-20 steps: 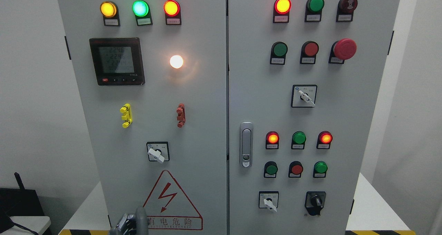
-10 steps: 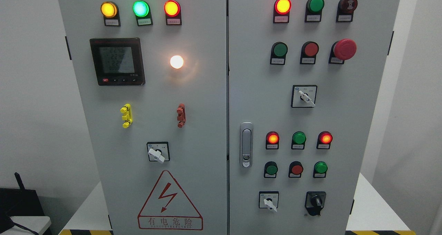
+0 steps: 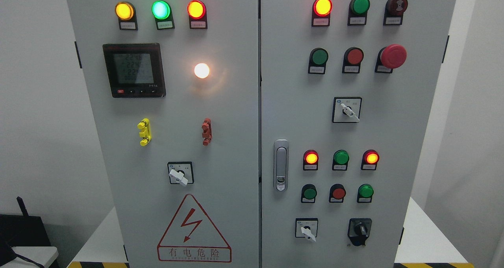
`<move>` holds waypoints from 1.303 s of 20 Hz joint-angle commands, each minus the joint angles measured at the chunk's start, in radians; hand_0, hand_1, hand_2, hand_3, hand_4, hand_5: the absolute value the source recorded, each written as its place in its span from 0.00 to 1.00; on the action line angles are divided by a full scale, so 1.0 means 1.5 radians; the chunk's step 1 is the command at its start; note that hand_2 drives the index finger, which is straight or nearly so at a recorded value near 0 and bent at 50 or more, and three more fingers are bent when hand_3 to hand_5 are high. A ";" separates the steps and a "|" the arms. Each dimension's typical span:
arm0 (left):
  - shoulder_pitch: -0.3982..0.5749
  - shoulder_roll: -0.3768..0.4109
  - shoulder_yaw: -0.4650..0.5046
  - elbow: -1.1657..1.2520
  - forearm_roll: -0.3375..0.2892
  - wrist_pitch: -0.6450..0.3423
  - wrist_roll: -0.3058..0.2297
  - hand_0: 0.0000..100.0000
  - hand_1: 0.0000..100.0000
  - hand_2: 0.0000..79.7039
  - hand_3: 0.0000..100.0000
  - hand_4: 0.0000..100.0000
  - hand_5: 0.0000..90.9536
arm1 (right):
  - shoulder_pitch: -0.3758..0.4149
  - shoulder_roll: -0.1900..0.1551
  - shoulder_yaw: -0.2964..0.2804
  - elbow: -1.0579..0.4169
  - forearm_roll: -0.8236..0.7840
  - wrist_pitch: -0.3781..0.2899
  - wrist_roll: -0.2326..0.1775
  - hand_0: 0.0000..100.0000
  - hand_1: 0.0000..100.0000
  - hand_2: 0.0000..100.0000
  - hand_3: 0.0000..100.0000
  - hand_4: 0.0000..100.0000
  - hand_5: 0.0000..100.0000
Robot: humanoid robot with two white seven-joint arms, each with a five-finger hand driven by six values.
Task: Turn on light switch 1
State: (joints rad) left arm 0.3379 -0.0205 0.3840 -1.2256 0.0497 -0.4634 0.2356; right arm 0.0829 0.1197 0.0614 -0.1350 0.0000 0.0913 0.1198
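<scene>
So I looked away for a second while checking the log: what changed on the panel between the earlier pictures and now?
A robot hand that showed at the bottom edge, in front of the warning triangle, a second ago dropped out of view and is gone now. It held nothing. The white lamp stays lit, and the rotary switch on the left door keeps its position.

The cabinet (image 3: 236,142) is pale grey. On its left door 3 lamps glow amber (image 3: 124,10), green (image 3: 160,10) and red (image 3: 196,9); below them, a black meter (image 3: 134,70) with a grey screen and a warm white bulb (image 3: 201,70). A yellow clip (image 3: 144,132) and a brownish-red clip (image 3: 206,131) flank the middle. The warning triangle (image 3: 193,228) is red-outlined with a red lightning bolt. On the right door, a red mushroom button (image 3: 393,56). The table (image 3: 98,240) is white, edged with yellow-and-black stripes (image 3: 98,265).
</scene>
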 commanded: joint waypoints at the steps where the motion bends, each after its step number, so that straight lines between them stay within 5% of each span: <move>1: 0.016 0.012 0.149 0.431 0.004 -0.058 -0.039 0.31 0.20 0.26 0.35 0.39 0.19 | 0.000 0.000 0.000 0.000 -0.011 -0.001 0.000 0.12 0.39 0.00 0.00 0.00 0.00; 4: 0.016 0.015 0.113 0.539 -0.004 -0.053 -0.072 0.35 0.23 0.15 0.27 0.33 0.14 | 0.000 0.000 0.000 0.000 -0.011 -0.001 0.000 0.12 0.39 0.00 0.00 0.00 0.00; 9: 0.007 0.015 -0.078 0.700 -0.006 -0.042 -0.075 0.40 0.14 0.00 0.10 0.18 0.00 | 0.000 0.000 0.000 0.000 -0.011 -0.001 0.000 0.12 0.39 0.00 0.00 0.00 0.00; 12: -0.048 0.007 -0.184 0.757 -0.002 0.068 -0.075 0.41 0.14 0.00 0.02 0.09 0.00 | 0.000 0.000 0.000 0.000 -0.011 -0.001 0.000 0.12 0.39 0.00 0.00 0.00 0.00; 20: -0.129 -0.019 -0.256 0.754 -0.058 0.245 -0.075 0.43 0.09 0.00 0.00 0.00 0.00 | 0.000 0.000 0.000 0.000 -0.012 -0.001 0.000 0.12 0.39 0.00 0.00 0.00 0.00; 26: -0.155 -0.021 -0.279 0.762 -0.062 0.255 -0.070 0.43 0.06 0.00 0.00 0.00 0.00 | 0.000 0.000 0.000 0.000 -0.012 -0.001 0.000 0.12 0.39 0.00 0.00 0.00 0.00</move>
State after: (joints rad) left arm 0.1472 -0.0335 0.1166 -0.2299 -0.0217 -0.0925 0.1277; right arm 0.0829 0.1197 0.0614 -0.1350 0.0000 0.0913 0.1198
